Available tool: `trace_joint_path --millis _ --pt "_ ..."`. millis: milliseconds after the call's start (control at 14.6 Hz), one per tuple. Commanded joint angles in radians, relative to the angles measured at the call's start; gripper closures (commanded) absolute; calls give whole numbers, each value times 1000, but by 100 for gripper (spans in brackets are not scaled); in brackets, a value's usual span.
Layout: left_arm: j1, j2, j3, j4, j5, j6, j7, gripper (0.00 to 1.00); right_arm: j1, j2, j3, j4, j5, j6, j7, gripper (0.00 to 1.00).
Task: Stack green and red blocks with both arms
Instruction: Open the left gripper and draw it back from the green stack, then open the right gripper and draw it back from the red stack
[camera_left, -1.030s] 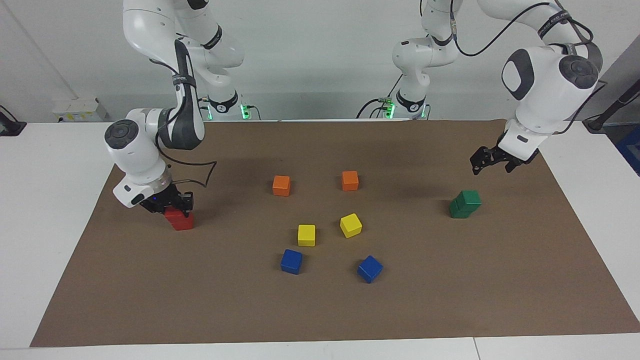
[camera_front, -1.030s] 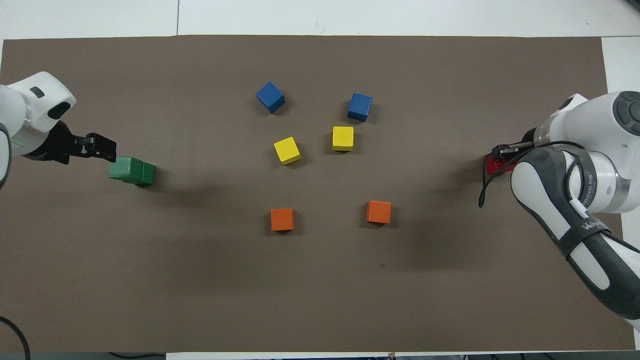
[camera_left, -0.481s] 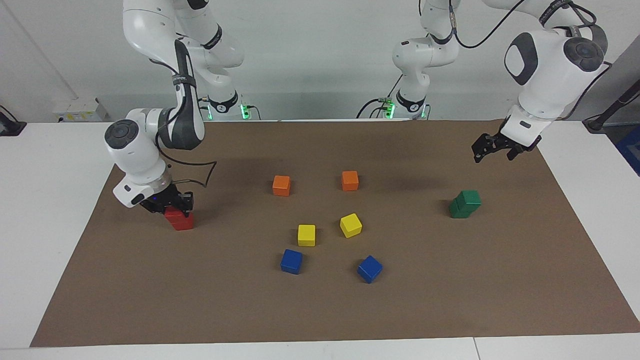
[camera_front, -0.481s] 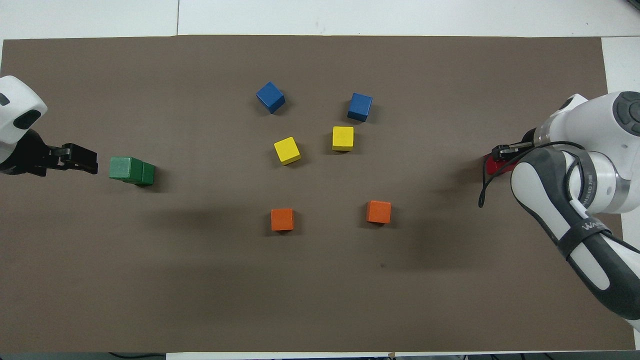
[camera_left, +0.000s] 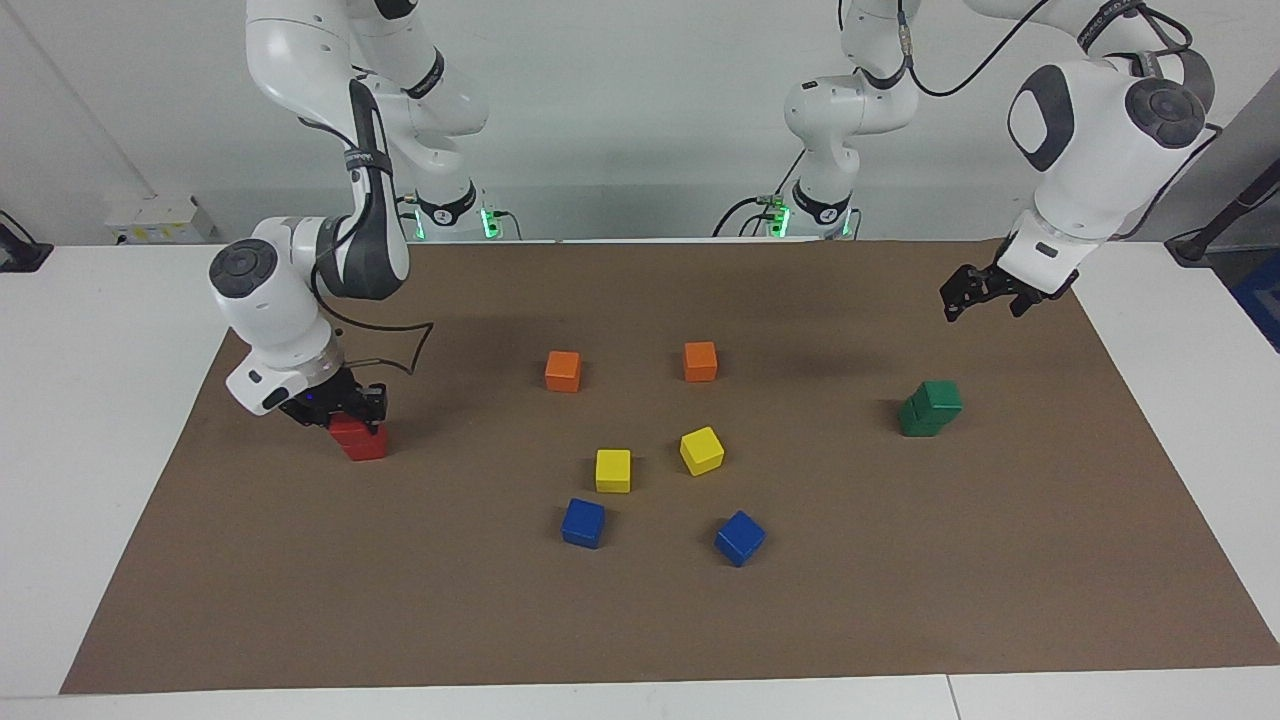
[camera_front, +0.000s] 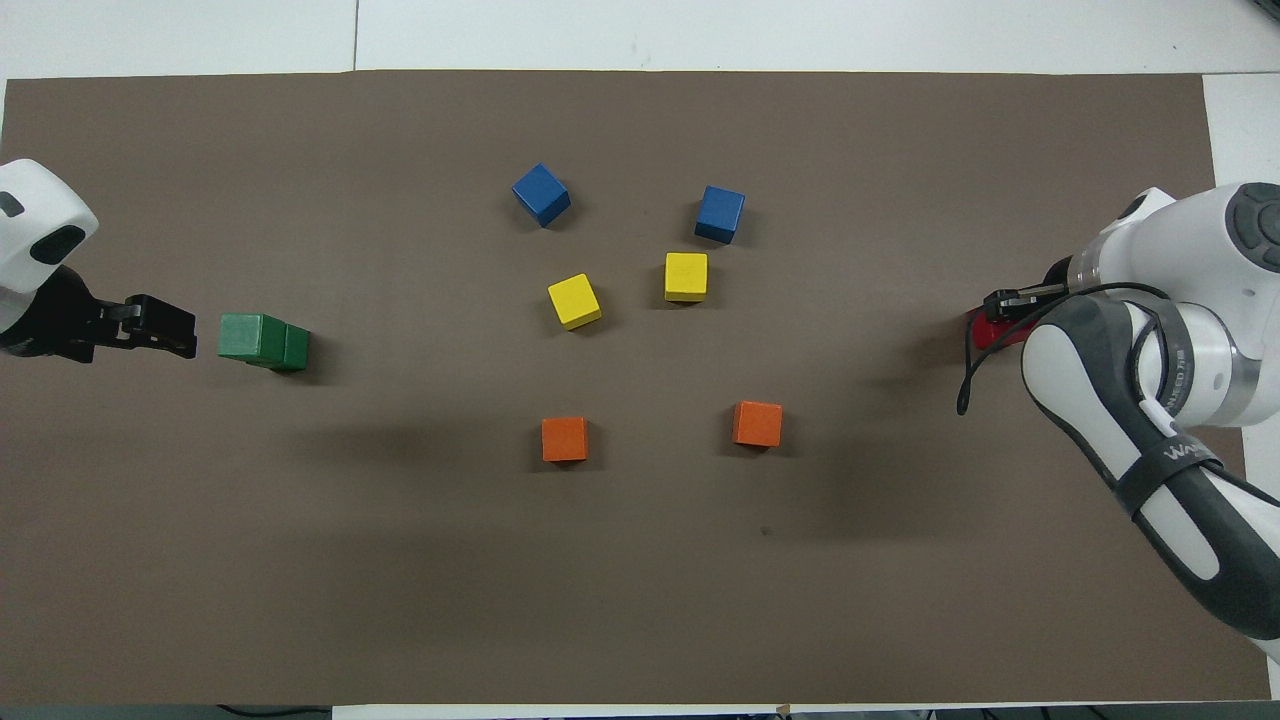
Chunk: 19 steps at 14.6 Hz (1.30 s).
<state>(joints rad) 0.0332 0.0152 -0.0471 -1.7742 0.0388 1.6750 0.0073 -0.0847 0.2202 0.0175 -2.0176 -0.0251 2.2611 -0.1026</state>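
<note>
At the right arm's end of the tabletop (camera_left: 640, 700), the right gripper (camera_left: 345, 408) was down on the red blocks (camera_left: 359, 437), its fingers clenched on the upper one, which sat on the lower red block. In the overhead view only a sliver of red (camera_front: 985, 330) showed under those fingers (camera_front: 1010, 298); the rest was hidden by the arm.

At the left arm's end, the left gripper (camera_left: 985, 295) hung in the air, empty, its fingers released and spread, over bare brown mat (camera_left: 1000, 600). The green blocks (camera_left: 930, 408) stood well below and apart from those fingers, one on top of the other, the upper one turned and shifted a little off the lower. From above, the green stack (camera_front: 263, 341) lay just off the fingertips (camera_front: 160, 322), toward the middle of the mat.

Between the two sets of fingers, in the middle of the mat, stood six loose cubes, none touching another: two orange ones (camera_left: 563, 371) (camera_left: 700, 361) nearest the robots, two yellow ones (camera_left: 613, 470) (camera_left: 701, 450) farther out, and two blue ones (camera_left: 583, 522) (camera_left: 740, 537) farthest of all.
</note>
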Motion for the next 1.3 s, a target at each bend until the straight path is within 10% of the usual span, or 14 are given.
trace_joint_path --millis 0,755,1236 --pt "-16 -20 18 -13 -13 -20 -4 0 -6 -16 9 -29 8 25 15 17" --pt "14 -51 13 -16 -73 21 3 0 20 -5 10 34 7 22 26 0" --pt "13 -41 7 4 -68 40 3 0 42 -116 48 175 7 -227 64 0"
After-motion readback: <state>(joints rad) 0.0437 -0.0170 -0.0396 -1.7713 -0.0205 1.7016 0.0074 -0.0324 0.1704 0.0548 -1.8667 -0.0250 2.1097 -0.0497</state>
